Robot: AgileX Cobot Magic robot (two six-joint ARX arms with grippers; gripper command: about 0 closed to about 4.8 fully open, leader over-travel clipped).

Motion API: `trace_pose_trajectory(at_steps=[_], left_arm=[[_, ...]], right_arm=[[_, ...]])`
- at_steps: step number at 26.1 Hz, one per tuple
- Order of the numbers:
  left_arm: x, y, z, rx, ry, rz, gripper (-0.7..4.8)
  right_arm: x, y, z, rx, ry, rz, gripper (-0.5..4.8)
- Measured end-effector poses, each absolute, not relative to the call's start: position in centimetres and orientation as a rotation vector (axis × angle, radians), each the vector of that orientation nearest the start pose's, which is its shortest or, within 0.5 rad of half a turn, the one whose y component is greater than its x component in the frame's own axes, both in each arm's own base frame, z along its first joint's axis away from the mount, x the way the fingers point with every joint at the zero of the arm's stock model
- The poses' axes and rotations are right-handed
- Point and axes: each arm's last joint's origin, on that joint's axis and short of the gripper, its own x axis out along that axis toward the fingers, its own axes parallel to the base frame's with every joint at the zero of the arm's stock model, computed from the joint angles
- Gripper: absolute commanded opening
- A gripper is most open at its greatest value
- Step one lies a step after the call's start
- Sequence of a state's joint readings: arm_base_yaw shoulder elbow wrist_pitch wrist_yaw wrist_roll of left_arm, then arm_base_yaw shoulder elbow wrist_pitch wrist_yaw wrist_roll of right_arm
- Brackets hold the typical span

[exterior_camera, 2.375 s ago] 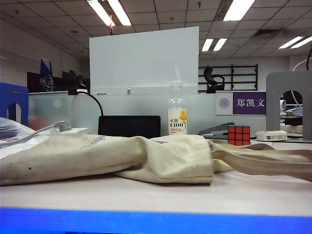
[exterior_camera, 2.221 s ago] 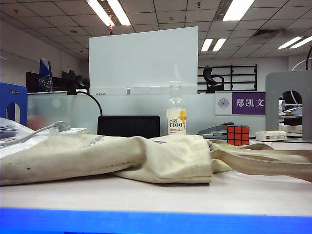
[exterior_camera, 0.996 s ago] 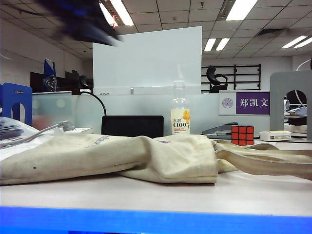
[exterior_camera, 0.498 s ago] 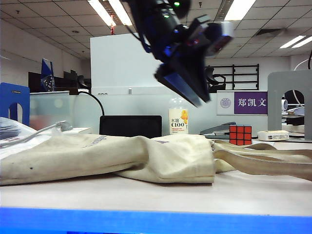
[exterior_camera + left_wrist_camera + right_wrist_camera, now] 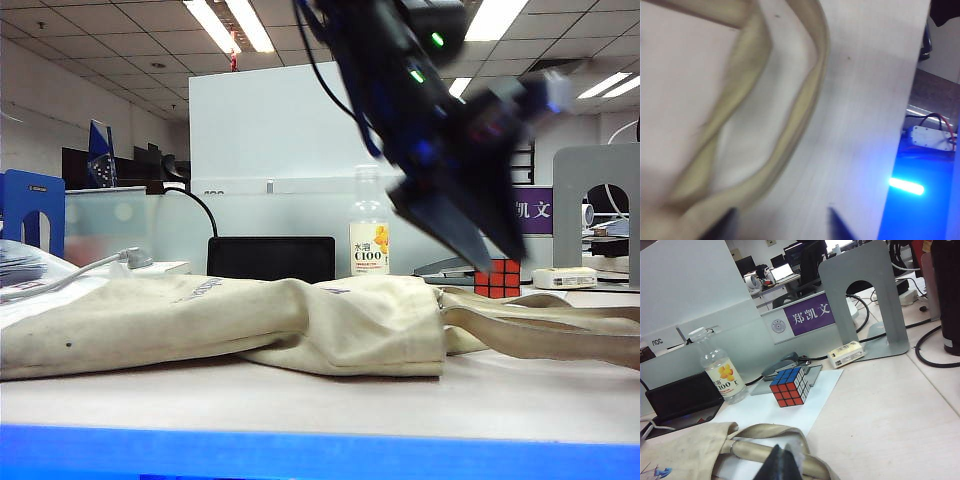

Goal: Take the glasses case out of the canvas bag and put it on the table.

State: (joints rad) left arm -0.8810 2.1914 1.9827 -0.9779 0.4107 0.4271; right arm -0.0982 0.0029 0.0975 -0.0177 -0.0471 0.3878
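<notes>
Canvas bag [image 5: 230, 325] lies flat and slumped across the worktop [image 5: 330, 400] in the exterior view, its mouth and long straps [image 5: 545, 335] trailing to the right. Above that mouth the left gripper [image 5: 505, 245] hangs in the air, blurred, its dark fingers angled down toward the straps; how far apart they stand cannot be read here. Behind the bag stand a drink bottle [image 5: 369, 240], a Rubik's cube [image 5: 497, 280] and a black box [image 5: 271, 259]. No glasses case shows anywhere, so it is presumably inside the bag.

In the left wrist view the two dark fingertips [image 5: 837, 225] of the left gripper [image 5: 782, 227] appear at the picture's edge with a clear gap between them, nothing held. Beyond them is a loop of bag strap [image 5: 790, 115] on the pale worktop [image 5: 865, 125], near its edge.

In the right wrist view the right gripper [image 5: 781, 462] shows as one dark point, fingers pressed together and empty, held level well above the table. The cube [image 5: 789, 386] and bottle [image 5: 720, 371] sit beyond, apart from the bag.

To do this well, the left gripper should probably come down on the bag's opening rather than the loose strap loop, with fingers kept apart, since floppy cloth snags and drags easily. Lifting one lip of the mouth first would likely expose the case.
</notes>
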Motion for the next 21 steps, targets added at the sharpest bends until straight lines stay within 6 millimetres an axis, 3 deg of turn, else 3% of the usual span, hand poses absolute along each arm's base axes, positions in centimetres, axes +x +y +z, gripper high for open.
trace_pose_trajectory(at_steps=[3,7,10,13,15,17,21], left_arm=[[27.3,-38.3,23.0,0.574,0.963,-1.393,3.83],[26.7,-41.4,25.7,0.404,0.769,-1.341,3.84],[28.5,-42.6,29.8,0.113,0.629,-1.276,3.82],[31.6,-42.5,32.1,-0.109,0.564,-1.204,3.82],[33.0,-42.4,31.4,-0.134,0.595,-1.160,3.82],[33.8,-42.9,29.0,-0.113,0.692,-1.097,3.82],[33.2,-44.2,24.5,-0.053,0.874,-1.065,3.82]], right_arm=[[9.0,-0.8,19.5,0.382,-0.085,-0.037,-0.06],[9.0,-0.9,19.4,0.352,-0.080,-0.082,-0.06],[9.0,-1.1,19.2,0.304,-0.072,-0.164,-0.06],[8.9,-1.4,19.3,0.289,-0.081,-0.259,-0.06],[8.8,-1.4,19.5,0.278,-0.076,-0.276,-0.06],[8.7,-1.4,19.8,0.252,-0.075,-0.277,-0.06],[8.6,-1.4,20.1,0.235,-0.071,-0.278,-0.06]])
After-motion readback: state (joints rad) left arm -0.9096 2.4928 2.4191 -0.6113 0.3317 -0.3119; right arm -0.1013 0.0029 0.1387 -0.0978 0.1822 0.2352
